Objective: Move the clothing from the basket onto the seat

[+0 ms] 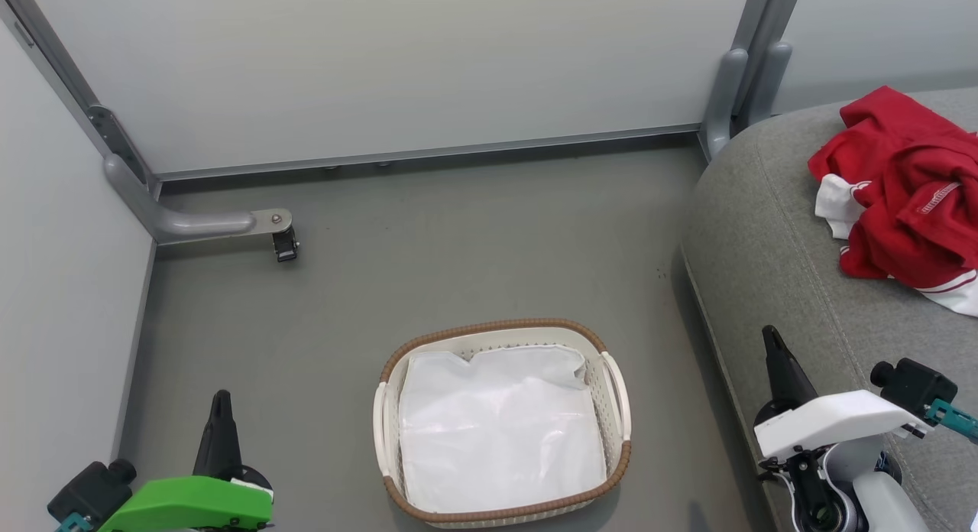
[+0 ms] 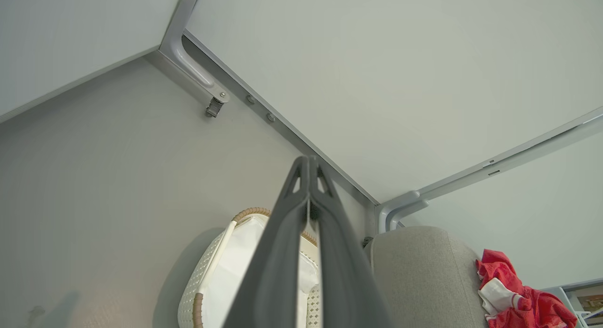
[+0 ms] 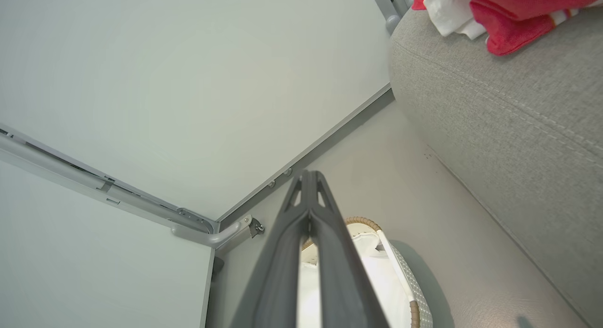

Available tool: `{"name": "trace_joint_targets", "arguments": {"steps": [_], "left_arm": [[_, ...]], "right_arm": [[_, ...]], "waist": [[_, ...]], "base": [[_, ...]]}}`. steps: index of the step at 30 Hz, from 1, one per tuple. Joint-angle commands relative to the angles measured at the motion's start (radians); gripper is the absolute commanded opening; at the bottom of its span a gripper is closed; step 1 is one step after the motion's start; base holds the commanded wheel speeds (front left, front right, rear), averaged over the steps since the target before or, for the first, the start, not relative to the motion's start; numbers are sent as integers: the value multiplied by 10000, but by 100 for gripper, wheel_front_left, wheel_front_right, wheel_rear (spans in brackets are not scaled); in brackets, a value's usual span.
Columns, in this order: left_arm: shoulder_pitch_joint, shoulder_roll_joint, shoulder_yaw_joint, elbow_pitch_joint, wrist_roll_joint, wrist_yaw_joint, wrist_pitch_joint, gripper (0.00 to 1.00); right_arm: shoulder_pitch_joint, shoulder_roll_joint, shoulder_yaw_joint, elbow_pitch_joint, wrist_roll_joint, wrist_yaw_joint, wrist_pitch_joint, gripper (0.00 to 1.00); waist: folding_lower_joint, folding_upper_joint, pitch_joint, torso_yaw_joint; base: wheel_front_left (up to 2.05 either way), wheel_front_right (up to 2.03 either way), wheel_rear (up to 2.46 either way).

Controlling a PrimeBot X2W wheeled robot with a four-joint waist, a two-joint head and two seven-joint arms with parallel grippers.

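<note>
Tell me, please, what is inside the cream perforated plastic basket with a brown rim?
A flat white lining sheet covers the floor of the basket; no red clothing lies on it. Anything beneath the sheet is hidden.

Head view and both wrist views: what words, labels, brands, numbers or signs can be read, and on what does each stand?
On the red clothing, white lettering: too small and blurred to read.
On the basket, the white lining sheet and the seat: no text that I can see.

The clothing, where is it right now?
In the head view the clothing lies heaped on the seat at the upper right, apart from the basket on the floor.
</note>
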Motion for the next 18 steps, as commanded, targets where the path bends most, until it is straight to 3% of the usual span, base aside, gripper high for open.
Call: {"name": "trace_joint_targets", "arguments": {"steps": [1, 18], "left_arm": [[-272, 90, 66, -82, -327, -51, 72, 0], [-552, 103, 281, -43, -2177, -143, 608, 0]], "right_arm": [[-35, -56, -77, -175, 331, -4, 91, 0], [68, -71, -363, -323, 2383, -6, 623, 0]], "waist": [[0, -1, -7, -3], [0, -1, -101, -43]], "base": [[0, 0, 0], [0, 0, 0]]}}
